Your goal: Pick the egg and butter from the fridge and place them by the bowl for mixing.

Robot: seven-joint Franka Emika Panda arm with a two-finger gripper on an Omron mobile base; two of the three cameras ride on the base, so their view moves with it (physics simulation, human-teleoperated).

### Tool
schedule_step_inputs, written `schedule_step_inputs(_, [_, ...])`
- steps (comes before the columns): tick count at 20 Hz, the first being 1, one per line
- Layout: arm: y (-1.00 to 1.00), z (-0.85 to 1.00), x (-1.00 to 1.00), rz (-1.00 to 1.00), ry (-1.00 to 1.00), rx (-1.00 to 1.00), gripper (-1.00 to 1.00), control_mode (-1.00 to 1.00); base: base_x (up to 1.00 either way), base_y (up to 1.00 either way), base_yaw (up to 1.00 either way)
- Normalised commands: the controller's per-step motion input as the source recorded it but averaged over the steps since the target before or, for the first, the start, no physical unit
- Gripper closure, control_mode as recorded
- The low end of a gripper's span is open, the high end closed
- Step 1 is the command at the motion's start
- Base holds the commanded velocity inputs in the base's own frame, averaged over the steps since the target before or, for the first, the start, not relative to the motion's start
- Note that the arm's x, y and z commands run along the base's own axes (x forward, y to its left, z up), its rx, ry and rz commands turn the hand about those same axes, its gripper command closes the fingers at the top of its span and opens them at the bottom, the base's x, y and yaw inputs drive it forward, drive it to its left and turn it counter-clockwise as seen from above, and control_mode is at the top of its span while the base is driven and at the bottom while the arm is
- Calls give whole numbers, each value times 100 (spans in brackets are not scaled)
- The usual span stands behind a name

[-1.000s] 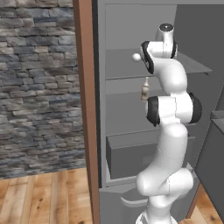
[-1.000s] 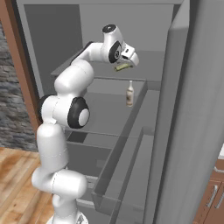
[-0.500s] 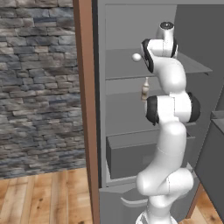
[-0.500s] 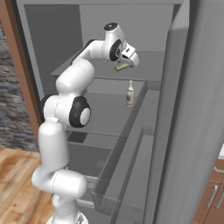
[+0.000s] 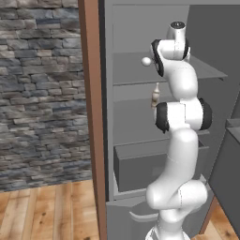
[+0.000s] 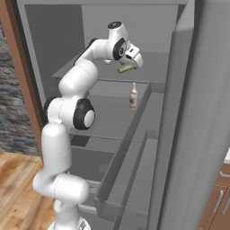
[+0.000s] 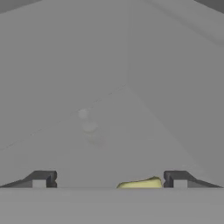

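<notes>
The fingers (image 7: 109,180) stood spread wide and held nothing, the two dark tips (image 7: 40,178) well apart at the bottom of the hand view. A yellow-green object (image 7: 141,183), possibly the butter, lay low between them, nearer the right tip; contact could not be confirmed. In the right base view the same yellowish piece (image 6: 126,68) lay just under the gripper (image 6: 134,57) at the upper shelf (image 6: 90,76) of the fridge (image 6: 179,112).

The egg (image 5: 146,61) sat on that upper shelf, seen in the left base view just left of the wrist, well back from the shelf's front edge. In the hand view a faint pale rounded shape (image 7: 89,128) lay ahead on the grey floor of the compartment; it was too blurred to identify.

A small bottle (image 6: 133,96) stood upright on the shelf below, near the middle of its width and under the gripper. It was also visible beside the arm's elbow in the left base view (image 5: 154,96).

Open grey shelf surface lay ahead of and to the left of the fingers; the rear and side walls met in a corner beyond. The grey drawer (image 5: 140,166) sat beneath the lower shelf. The fridge door (image 6: 197,134) stood open to the right, its bins running along the arm's side. A brown wooden panel (image 5: 91,108) bordered the fridge's left edge, with a stone wall (image 5: 40,89) and wood floor (image 5: 47,211) beyond.
</notes>
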Motion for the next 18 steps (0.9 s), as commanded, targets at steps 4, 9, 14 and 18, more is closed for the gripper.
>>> schedule_step_inputs(4, [1, -41, -6, 0, 0, 0, 100, -100, 0, 0, 0])
schedule_step_inputs(9, [0, -47, -9, 0, 0, 0, 100, -100, 0, 0, 0])
schedule_step_inputs(14, [8, -51, -17, 0, 0, 0, 100, -100, 0, 0, 0])
schedule_step_inputs(18, [14, -42, -34, 0, 0, 0, 100, -100, 0, 0, 0])
